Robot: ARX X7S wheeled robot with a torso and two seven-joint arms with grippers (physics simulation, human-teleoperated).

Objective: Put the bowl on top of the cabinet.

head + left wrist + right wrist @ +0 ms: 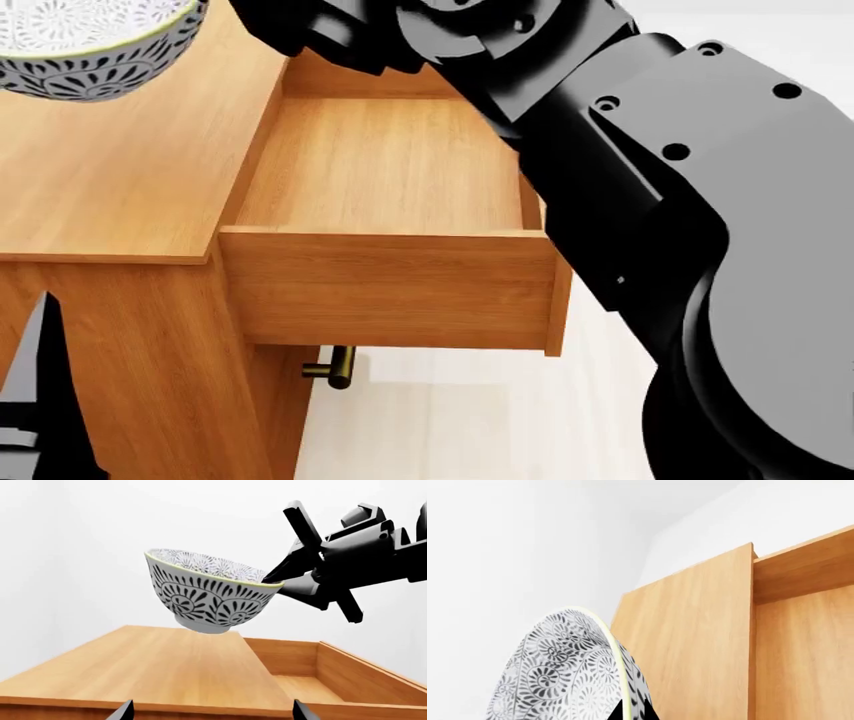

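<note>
The white bowl (pixel 210 597) with its dark floral pattern and yellow-green rim hangs tilted just over the flat top of the honey-brown cabinet (pixel 153 670). My right gripper (pixel 279 581) is shut on its rim, one finger inside and one outside. In the right wrist view the rim runs between the two dark fingertips of the right gripper (pixel 630 711), with the bowl (pixel 557 670) beside the cabinet's top (pixel 694 645). The head view shows the bowl (pixel 83 45) at the far left above the cabinet top (pixel 120 185). My left gripper (pixel 213 714) is open and empty, low in front of the cabinet's edge.
The top drawer (pixel 387 170) stands pulled out to the right of the cabinet top, its inside bare. A brass bar handle (pixel 334 368) shows below it. My right arm (pixel 694 200) reaches over the drawer. White walls stand behind and a pale floor (pixel 441 430) lies below.
</note>
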